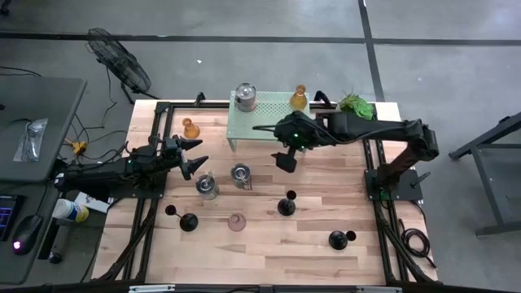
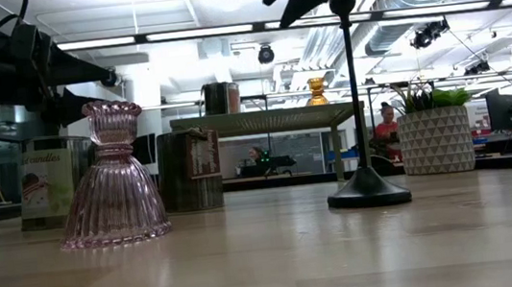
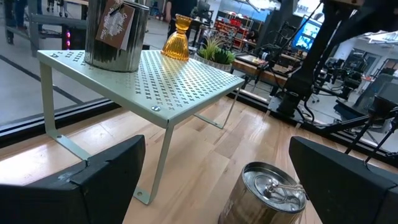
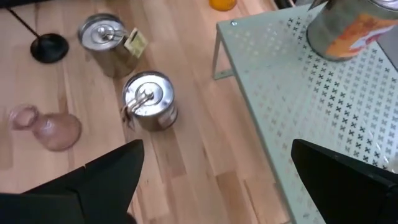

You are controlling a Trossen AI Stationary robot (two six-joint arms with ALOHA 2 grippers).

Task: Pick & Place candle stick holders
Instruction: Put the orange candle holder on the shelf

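Observation:
My left gripper point(image 1: 198, 155) is open and empty at the table's left, its fingers pointing right toward a silver metal cup point(image 1: 241, 174), which shows ahead of the fingers in the left wrist view point(image 3: 267, 193). A second silver cup point(image 1: 207, 187) stands beside it. My right gripper point(image 1: 285, 161) is open and empty, raised over the table just in front of the rack point(image 1: 269, 122). A black stick point(image 1: 286, 205) stands on its round base below and nearer than it. A pink glass holder point(image 1: 237, 221), two more black sticks point(image 1: 186, 220) point(image 1: 338, 238) and an amber holder point(image 1: 190, 128) stand on the table.
The pale green perforated rack carries a silver can point(image 1: 245, 97) and an amber holder point(image 1: 299, 98). A green plant in a white pot point(image 1: 356, 104) stands at the far right corner. Bare wood lies along the near edge point(image 1: 269, 260).

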